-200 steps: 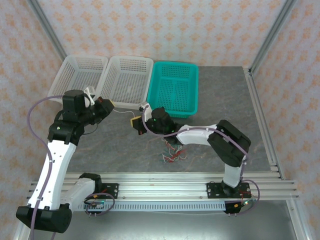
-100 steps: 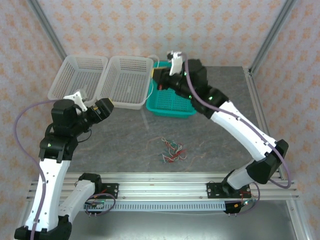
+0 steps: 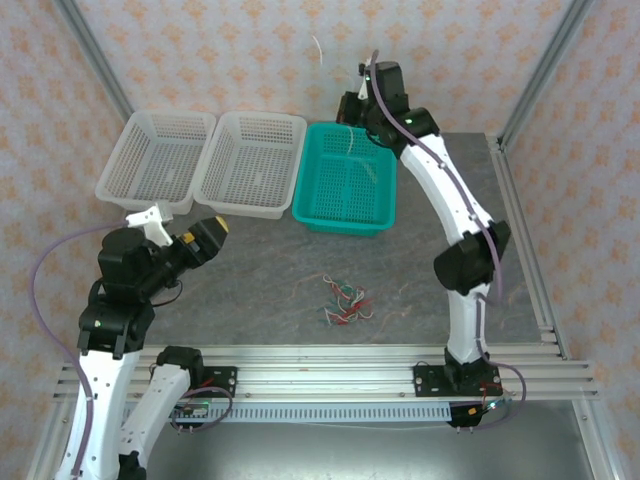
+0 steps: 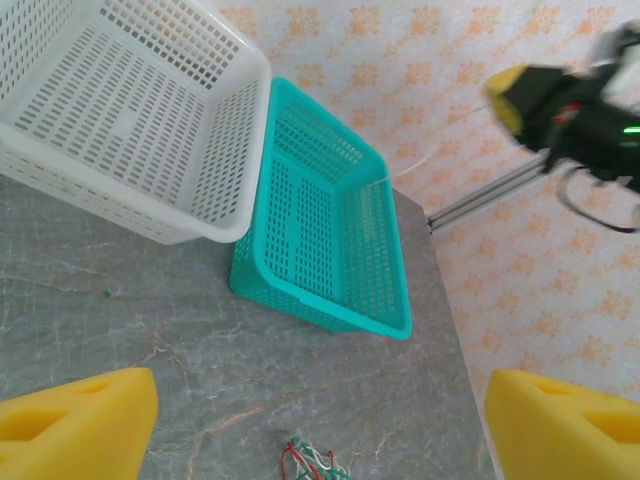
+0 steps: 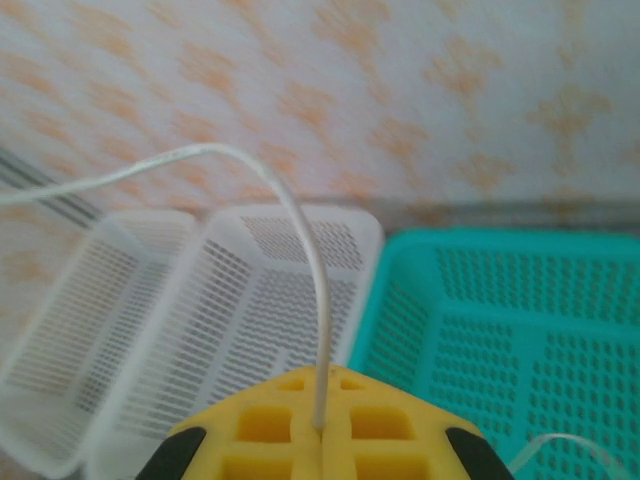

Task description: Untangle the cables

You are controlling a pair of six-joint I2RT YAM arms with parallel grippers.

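Note:
A small tangle of red, dark green and cream-white cables [image 3: 343, 303] lies on the grey table in front of the baskets, and it shows low in the left wrist view [image 4: 312, 462]. High over the back of the teal basket [image 3: 345, 222], my right gripper [image 3: 352, 107] is shut on one cream-white cable [image 5: 318, 300], which arcs up and to the left from the yellow pads [image 5: 300, 440]. Its free end shows against the wall [image 3: 318, 50]. My left gripper [image 3: 205, 235] hangs open at the near left, its yellow fingers [image 4: 80, 420] wide apart with nothing between them.
Two white baskets [image 3: 160, 195] [image 3: 250, 205] stand side by side left of the teal one along the back. The held cable's other end hangs over the teal basket [image 5: 375, 300]. Metal frame posts rise at the rear corners. An aluminium rail [image 3: 320, 375] runs along the near edge.
The left gripper has opened and its arm has drawn back toward the near left. The right arm has swung from the table's middle up and back over the teal basket, carrying the cream-white cable.

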